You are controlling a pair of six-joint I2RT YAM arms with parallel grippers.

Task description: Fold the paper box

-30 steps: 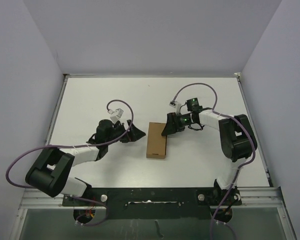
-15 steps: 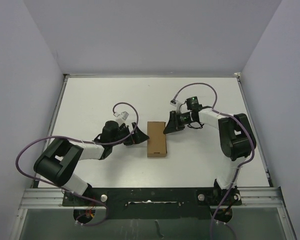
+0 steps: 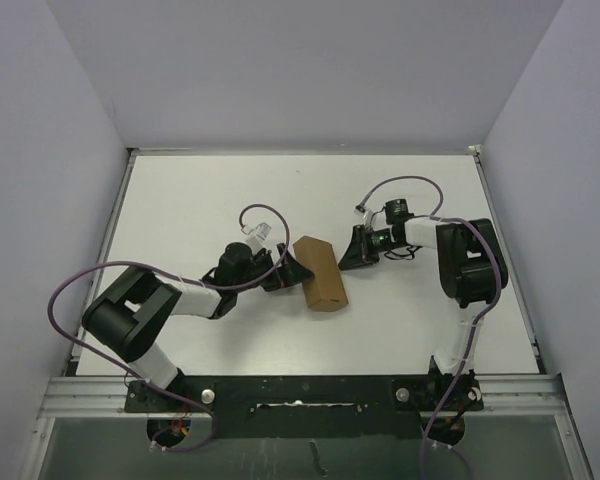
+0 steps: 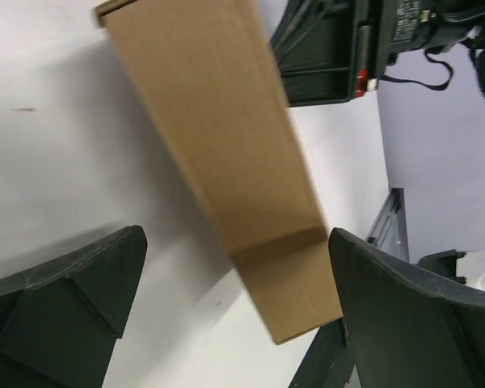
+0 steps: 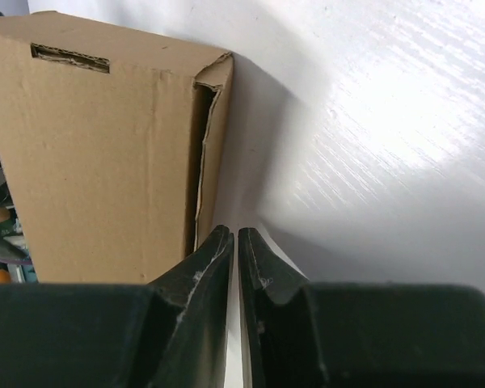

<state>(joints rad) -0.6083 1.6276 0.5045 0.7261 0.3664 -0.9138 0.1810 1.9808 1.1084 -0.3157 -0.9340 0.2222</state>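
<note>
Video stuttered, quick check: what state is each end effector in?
Left end effector: open, holding nothing.
Right end effector: shut, holding nothing.

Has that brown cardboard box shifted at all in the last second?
Yes. The paper box has turned: it lay square to the near rail of the table, and now sits skewed, its near end swung toward the right.

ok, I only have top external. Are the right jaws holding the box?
Obs: No. Right wrist: right jaws all but shut, nothing between them; box sits ahead, to their left.
Op: And the other arm?
Obs: Left wrist: left jaws wide open, box lying between the fingers, unclamped.
Op: Box closed up?
Obs: Not fully. Right wrist shows a side seam gaping, plus a slot.
</note>
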